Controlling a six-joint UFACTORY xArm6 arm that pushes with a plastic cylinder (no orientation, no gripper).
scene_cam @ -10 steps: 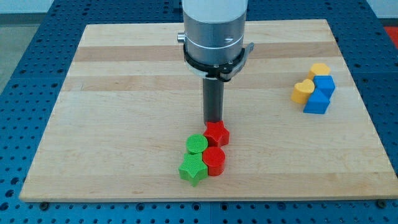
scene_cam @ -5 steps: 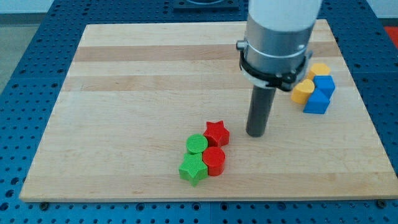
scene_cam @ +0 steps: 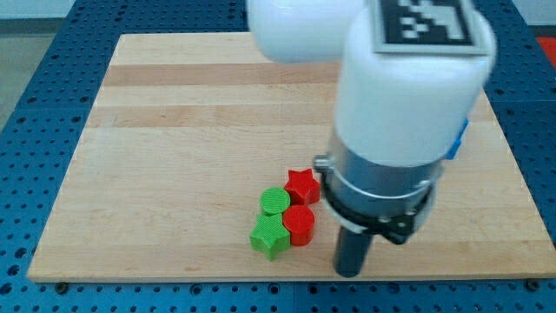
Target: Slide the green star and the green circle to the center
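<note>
The green star [scene_cam: 269, 236] lies near the board's bottom edge, below centre. The green circle [scene_cam: 276, 202] touches it just above. A red circle [scene_cam: 299, 225] sits against the green star's right side, and a red star [scene_cam: 301, 186] sits above that, right of the green circle. My tip [scene_cam: 348, 271] is down at the board's bottom edge, to the right of the red circle and a short gap away from it. It touches no block.
The arm's large white and grey body [scene_cam: 395, 130] fills the view's right half and hides the blocks at the right. Only a sliver of a blue block [scene_cam: 461, 139] shows beside it. The wooden board [scene_cam: 174, 113] lies on a blue perforated table.
My tip moved from behind the red star to its right, then down toward the view's bottom edge, right of the red circle. The four clustered blocks have not moved.
</note>
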